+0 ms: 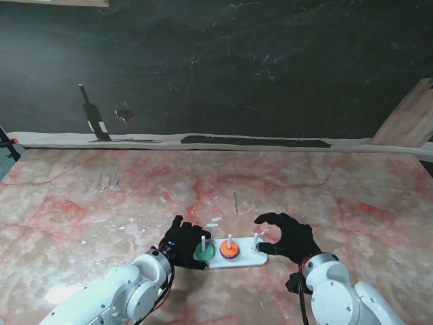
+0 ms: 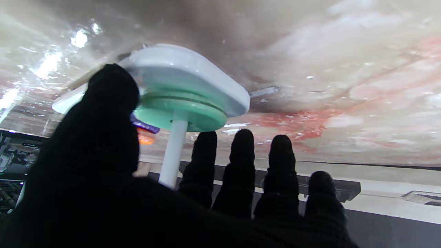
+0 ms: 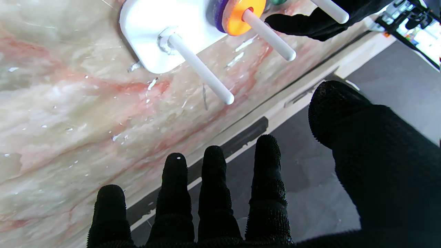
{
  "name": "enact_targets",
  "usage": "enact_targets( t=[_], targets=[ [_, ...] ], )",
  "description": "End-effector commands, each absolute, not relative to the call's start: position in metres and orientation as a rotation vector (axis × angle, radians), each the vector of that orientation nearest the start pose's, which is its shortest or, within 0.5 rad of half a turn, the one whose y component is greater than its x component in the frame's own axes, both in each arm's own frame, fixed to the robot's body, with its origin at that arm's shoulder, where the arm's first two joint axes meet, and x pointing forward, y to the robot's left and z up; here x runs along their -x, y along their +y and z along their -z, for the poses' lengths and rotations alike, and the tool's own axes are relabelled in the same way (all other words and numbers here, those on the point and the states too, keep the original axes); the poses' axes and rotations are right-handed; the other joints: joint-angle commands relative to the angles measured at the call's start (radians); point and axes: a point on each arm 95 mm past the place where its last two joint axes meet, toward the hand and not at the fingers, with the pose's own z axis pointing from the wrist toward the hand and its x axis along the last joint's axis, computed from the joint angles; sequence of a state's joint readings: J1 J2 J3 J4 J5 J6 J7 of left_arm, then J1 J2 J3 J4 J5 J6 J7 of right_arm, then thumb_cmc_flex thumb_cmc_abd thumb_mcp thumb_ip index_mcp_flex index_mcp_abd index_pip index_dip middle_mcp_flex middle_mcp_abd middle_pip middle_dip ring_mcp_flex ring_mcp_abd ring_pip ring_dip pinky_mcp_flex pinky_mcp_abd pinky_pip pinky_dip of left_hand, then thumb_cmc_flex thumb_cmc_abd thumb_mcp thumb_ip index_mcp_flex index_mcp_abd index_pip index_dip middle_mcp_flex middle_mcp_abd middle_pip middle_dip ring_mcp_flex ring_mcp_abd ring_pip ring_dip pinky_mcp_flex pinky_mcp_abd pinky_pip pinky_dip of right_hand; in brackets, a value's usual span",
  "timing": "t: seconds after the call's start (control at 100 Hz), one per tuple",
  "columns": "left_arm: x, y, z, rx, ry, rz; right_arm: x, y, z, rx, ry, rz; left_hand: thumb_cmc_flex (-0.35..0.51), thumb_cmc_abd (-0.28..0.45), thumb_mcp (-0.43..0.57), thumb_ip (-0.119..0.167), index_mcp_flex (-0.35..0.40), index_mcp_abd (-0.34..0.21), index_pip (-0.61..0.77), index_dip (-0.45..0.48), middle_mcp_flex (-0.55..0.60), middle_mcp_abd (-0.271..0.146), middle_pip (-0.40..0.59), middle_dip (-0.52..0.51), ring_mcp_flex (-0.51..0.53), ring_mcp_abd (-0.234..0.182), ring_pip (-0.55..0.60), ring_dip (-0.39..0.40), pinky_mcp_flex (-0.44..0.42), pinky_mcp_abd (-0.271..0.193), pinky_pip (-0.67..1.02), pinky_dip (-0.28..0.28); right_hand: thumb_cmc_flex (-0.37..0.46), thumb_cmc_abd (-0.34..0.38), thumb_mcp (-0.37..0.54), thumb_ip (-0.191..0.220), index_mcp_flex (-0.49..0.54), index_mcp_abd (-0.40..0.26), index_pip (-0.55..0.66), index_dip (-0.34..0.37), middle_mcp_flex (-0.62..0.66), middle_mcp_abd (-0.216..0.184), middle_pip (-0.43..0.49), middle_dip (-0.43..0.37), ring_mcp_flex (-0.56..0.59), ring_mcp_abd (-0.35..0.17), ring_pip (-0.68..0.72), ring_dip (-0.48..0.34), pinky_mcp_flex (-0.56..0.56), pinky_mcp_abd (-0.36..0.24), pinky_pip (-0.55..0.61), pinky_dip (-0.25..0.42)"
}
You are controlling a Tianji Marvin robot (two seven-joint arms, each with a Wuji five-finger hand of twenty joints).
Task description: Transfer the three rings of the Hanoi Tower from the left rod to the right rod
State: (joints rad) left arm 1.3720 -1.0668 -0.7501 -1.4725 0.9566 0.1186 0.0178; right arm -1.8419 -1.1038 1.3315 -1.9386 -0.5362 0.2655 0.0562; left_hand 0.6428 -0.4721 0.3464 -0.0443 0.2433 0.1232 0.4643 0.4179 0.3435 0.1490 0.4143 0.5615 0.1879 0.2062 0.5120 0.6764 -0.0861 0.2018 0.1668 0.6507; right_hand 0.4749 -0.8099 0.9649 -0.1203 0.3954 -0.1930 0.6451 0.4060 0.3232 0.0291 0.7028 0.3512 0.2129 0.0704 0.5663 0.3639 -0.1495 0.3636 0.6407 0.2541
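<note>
A white base (image 1: 240, 260) with three upright white rods lies on the marbled table near me. On the left rod (image 1: 203, 242) sits a green ring (image 1: 203, 252) (image 2: 179, 115). The middle rod (image 1: 230, 240) carries an orange ring (image 1: 229, 251) (image 3: 241, 15) on top of a purple one (image 3: 216, 10). The right rod (image 1: 256, 239) (image 3: 200, 69) is bare. My left hand (image 1: 180, 242) is open beside the base's left end, thumb near the green ring. My right hand (image 1: 287, 237) is open at the base's right end, fingers spread around the bare rod without holding it.
The marbled table (image 1: 135, 196) stretches far beyond the base. A dark backdrop (image 1: 237, 68) rises at the far edge, with a wooden board (image 1: 409, 118) leaning at the far right. White flecks lie on the table just beyond the base.
</note>
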Motion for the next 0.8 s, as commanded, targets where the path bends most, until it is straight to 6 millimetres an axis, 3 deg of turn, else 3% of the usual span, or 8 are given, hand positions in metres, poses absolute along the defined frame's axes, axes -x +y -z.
enact_targets(
  t=[0.0,0.26,0.68,0.79],
  targets=[
    [-0.3775,-0.0977,0.3837,1.127,1.838,1.434,-0.3312,0.0007,0.3036,2.454,-1.517,2.113,0.000,0.024,-0.025,0.059,0.033,-0.005,0.013,-0.005,0.024,0.007,0.012,0.006,0.011,0.006,-0.001,0.014,-0.011,0.000,0.002,0.015,-0.003,0.006,-0.018,0.032,0.008,0.002,-0.006,0.010,0.001,0.004,-0.004,-0.003,-0.004,-0.001,0.004,-0.003,0.001,-0.005,0.004,0.029],
    [-0.3778,-0.0982,0.3844,1.118,1.832,1.427,-0.3317,0.0007,0.3038,2.454,-1.514,2.111,0.050,0.055,-0.013,0.079,0.068,0.006,0.029,0.006,0.060,-0.004,0.035,0.026,0.029,0.002,0.013,0.021,-0.008,-0.001,0.015,0.023,-0.003,0.012,-0.020,0.032,0.007,0.002,-0.006,0.010,0.003,0.004,-0.003,-0.003,-0.001,0.000,0.005,-0.002,0.002,-0.004,0.008,0.028],
    [-0.3798,-0.1005,0.3864,1.111,1.851,1.432,-0.3313,-0.0006,0.3038,2.465,-1.493,2.117,0.090,0.091,0.001,0.104,0.149,-0.020,0.079,0.034,0.146,-0.016,0.069,0.060,0.061,-0.007,0.028,0.029,-0.005,-0.001,0.031,0.022,0.000,0.017,-0.020,0.033,0.007,0.002,-0.004,0.009,0.010,0.008,-0.001,-0.002,0.008,0.002,0.009,0.000,0.004,-0.002,0.020,0.026],
    [-0.3801,-0.1012,0.3869,1.109,1.854,1.432,-0.3314,-0.0009,0.3038,2.465,-1.488,2.117,0.095,0.097,0.004,0.109,0.155,-0.024,0.086,0.040,0.160,-0.042,0.076,0.069,0.066,-0.009,0.032,0.031,-0.005,-0.001,0.035,0.019,-0.001,0.019,-0.020,0.032,0.009,0.003,-0.003,0.009,0.011,0.007,0.000,-0.001,0.010,0.002,0.010,0.000,0.004,-0.001,0.022,0.024]
  ],
)
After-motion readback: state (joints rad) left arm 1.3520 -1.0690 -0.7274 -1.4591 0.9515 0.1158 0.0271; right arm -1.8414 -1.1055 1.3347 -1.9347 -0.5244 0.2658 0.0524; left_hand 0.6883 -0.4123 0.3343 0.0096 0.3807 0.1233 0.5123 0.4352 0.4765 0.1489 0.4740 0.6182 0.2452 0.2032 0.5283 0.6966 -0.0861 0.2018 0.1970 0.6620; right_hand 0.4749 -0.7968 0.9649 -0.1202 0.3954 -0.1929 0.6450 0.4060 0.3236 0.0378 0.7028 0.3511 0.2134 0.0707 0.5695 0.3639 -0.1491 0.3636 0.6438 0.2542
